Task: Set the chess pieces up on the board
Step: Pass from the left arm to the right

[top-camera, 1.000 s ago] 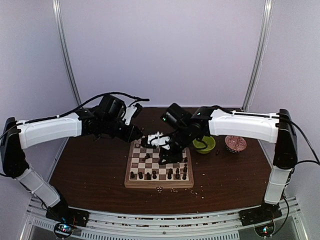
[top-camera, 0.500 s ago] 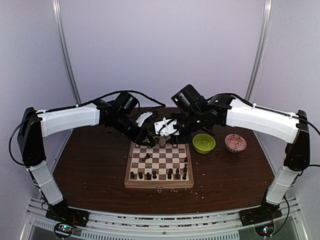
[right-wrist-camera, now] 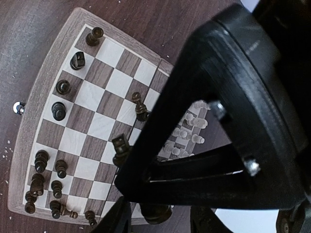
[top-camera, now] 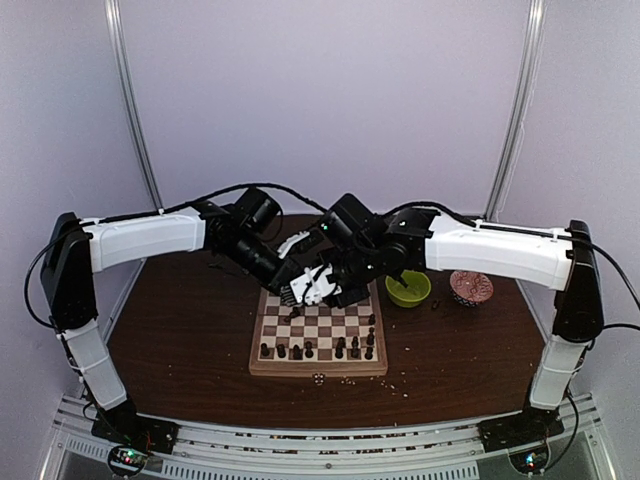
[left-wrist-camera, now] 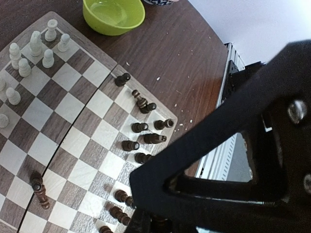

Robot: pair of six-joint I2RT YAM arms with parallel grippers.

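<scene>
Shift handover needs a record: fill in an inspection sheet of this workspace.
Surface: dark wooden table, no damage seen.
Job's things: board centred; dark pieces mostly along its near edge, a few mid-board; white pieces bunched at the far end.
Clutter: green bowl, red patterned bowl, pale crumbs.
Grippers: left gripper and right gripper over the board; jaws unreadable.
Cables: black cable looping over the left arm.
Surroundings: pale wall, metal poles.
</scene>
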